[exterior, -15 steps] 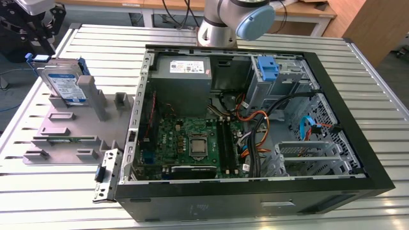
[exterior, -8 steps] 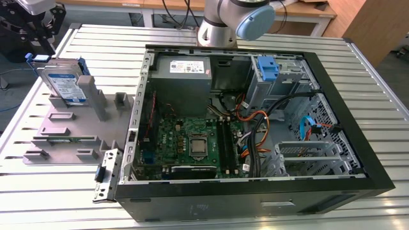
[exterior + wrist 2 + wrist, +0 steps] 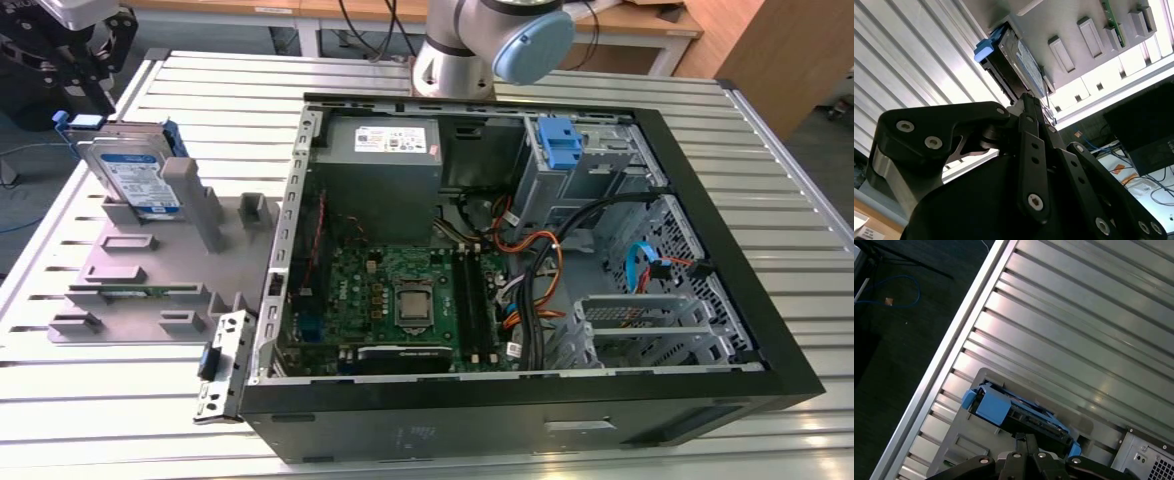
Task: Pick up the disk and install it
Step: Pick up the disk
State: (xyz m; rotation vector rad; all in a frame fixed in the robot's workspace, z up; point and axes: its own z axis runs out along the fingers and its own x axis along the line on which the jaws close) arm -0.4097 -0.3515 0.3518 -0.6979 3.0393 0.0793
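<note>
The flat silver-grey disk with blue plastic rails (image 3: 134, 172) stands upright in the grey plastic holder (image 3: 147, 270), at the exterior view's left of the open black computer case (image 3: 534, 410) — its white-and-blue label (image 3: 139, 185) has a barcode, but the print cannot be read. In the first wrist view the black claw (image 3: 1026, 440) is closed on nothing, near the disk, whose lower edge the holder hides.

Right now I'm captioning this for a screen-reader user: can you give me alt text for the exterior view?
The disk stands on edge in a grey holder at the exterior view's left, with the gripper close above it. Beside it an open computer case lies on a slatted metal table, its motherboard exposed, the robot arm behind it.
</note>
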